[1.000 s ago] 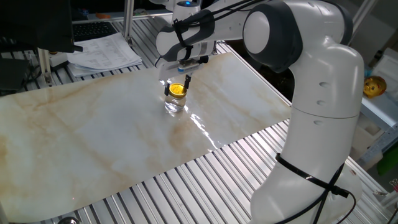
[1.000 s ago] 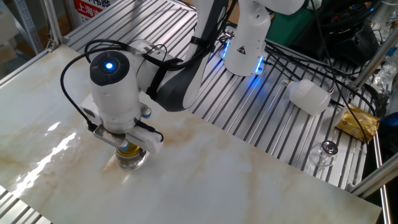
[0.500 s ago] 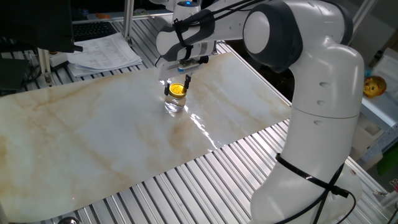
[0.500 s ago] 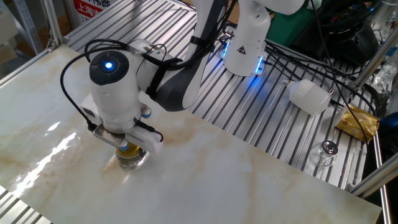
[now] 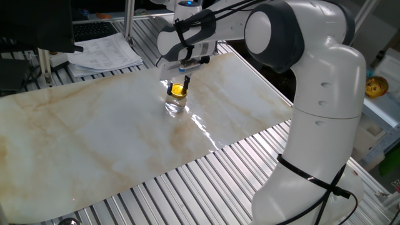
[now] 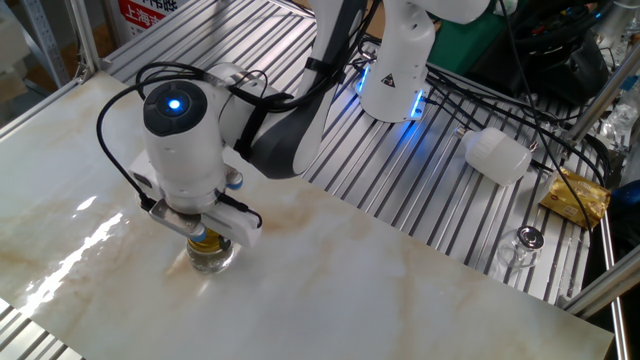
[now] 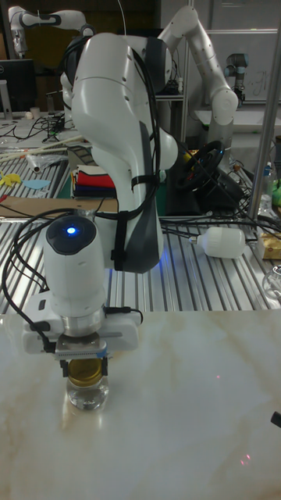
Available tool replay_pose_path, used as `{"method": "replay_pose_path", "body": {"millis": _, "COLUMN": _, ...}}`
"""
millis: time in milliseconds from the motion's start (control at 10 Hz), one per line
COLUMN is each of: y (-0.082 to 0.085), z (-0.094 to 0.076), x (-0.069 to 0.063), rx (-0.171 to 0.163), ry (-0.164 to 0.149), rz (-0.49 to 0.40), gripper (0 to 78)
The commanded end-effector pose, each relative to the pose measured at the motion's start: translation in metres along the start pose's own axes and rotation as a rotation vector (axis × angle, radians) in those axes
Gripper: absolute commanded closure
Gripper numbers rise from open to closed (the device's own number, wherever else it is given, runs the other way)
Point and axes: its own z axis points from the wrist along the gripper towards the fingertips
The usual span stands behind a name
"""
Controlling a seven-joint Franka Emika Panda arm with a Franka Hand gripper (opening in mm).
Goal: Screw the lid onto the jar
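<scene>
The jar is seen upright on the table, directly beneath the gripper, lid plainly visible between the fingers.

The surface looks like polished marble, pale with tan veins, glossy enough to throw bright glints. Around it runs ribbed bare metal framing, dull silver. The jar is clear glass, smooth and glinting. The lid on it is shiny gold-yellow metal. The arm wears smooth white plastic shells with a soft sheen and dark grey matt joints. The claw hangs from a brushed metal ring. A crinkled gold foil packet lies beside a matt white light bulb. Black rubbery cables trail nearby.
</scene>
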Motion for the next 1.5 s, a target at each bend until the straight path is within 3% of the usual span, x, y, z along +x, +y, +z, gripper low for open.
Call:
{"method": "replay_pose_path", "body": {"millis": 100, "y": -0.0006, "z": -0.0018, "x": -0.0008, "rx": -0.002, "ry": -0.004, "rz": 0.001, "gripper": 76.4}}
{"method": "replay_pose_path", "body": {"millis": 400, "y": -0.0006, "z": -0.0018, "x": -0.0008, "rx": -0.002, "ry": -0.004, "rz": 0.001, "gripper": 76.4}}
{"method": "replay_pose_path", "body": {"millis": 500, "y": -0.0026, "z": -0.0036, "x": -0.0027, "rx": -0.003, "ry": -0.005, "rz": 0.149, "gripper": 76.4}}
{"method": "replay_pose_path", "body": {"millis": 1500, "y": -0.0031, "z": -0.0041, "x": -0.0032, "rx": -0.003, "ry": -0.019, "rz": 0.382, "gripper": 76.4}}
